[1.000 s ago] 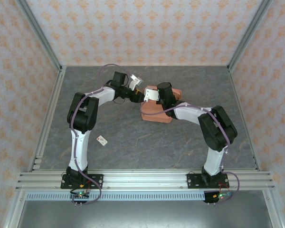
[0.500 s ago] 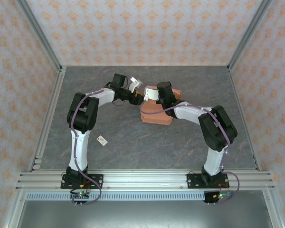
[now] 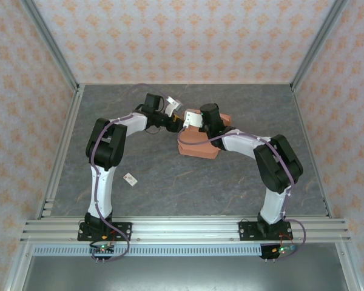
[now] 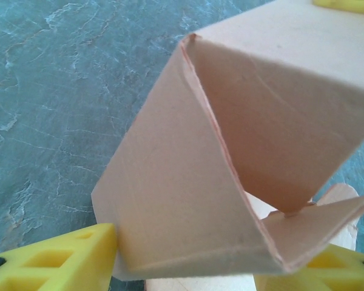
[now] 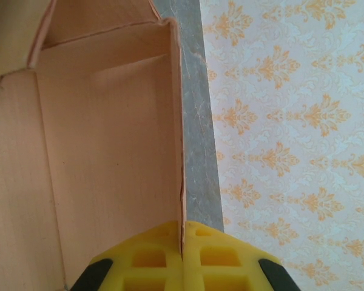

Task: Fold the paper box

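Grey marbled table [image 3: 170, 182], walls [image 3: 182, 36] w/ orange-ornament wallpaper. R gripper [image 5: 182, 242] clenched on paper box [image 3: 197, 147] side; L gripper [image 4: 200, 260] fingers stand apart, box flap btw them.

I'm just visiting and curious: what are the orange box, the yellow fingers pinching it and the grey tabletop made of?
Paper box: thin matte cardboard, judging by raw cut edges, creases and fibrous grain. Yellow fingers: probably plastic, smooth, with hollow cells. Tabletop: grey-green with marble-like veins, perhaps stone or a printed laminate; the look leaves it open.
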`<move>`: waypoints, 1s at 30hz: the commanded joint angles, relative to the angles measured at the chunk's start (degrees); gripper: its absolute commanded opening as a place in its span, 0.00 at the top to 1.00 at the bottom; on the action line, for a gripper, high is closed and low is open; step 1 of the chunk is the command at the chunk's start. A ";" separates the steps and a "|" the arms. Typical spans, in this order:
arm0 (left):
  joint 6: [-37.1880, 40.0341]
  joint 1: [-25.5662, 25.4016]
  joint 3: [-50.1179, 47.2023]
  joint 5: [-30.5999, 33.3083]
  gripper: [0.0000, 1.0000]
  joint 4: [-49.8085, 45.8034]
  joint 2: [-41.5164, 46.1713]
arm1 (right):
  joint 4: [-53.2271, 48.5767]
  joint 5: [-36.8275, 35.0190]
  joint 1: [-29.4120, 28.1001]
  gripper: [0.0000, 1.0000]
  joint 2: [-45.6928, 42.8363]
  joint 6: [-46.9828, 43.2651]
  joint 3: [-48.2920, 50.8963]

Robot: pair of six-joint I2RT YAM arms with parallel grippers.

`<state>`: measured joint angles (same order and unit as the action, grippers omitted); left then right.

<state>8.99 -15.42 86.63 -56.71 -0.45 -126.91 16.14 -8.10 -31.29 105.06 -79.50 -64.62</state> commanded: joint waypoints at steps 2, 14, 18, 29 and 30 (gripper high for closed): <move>-3.58 -0.49 -1.51 3.71 0.43 5.45 2.63 | -1.63 1.61 0.00 1.00 -0.58 1.90 -1.66; -0.49 -0.67 -3.78 0.68 0.36 3.77 4.48 | -3.66 1.17 -0.08 1.00 -0.91 2.53 -2.79; 1.14 -0.58 -2.46 -1.81 0.36 0.97 4.01 | -3.75 0.60 -0.05 1.00 -0.58 1.91 -2.72; 4.74 0.13 0.96 -4.34 0.36 -5.73 2.97 | -3.75 0.80 0.08 1.00 -0.46 1.72 -2.90; 4.15 0.13 0.76 -3.91 0.37 -4.84 2.93 | -3.75 0.98 0.07 1.00 -0.52 1.87 -2.84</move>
<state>12.99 -15.59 86.37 -59.37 -5.15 -125.27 13.21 -7.68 -31.29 105.06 -78.61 -65.80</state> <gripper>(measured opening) 0.639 0.045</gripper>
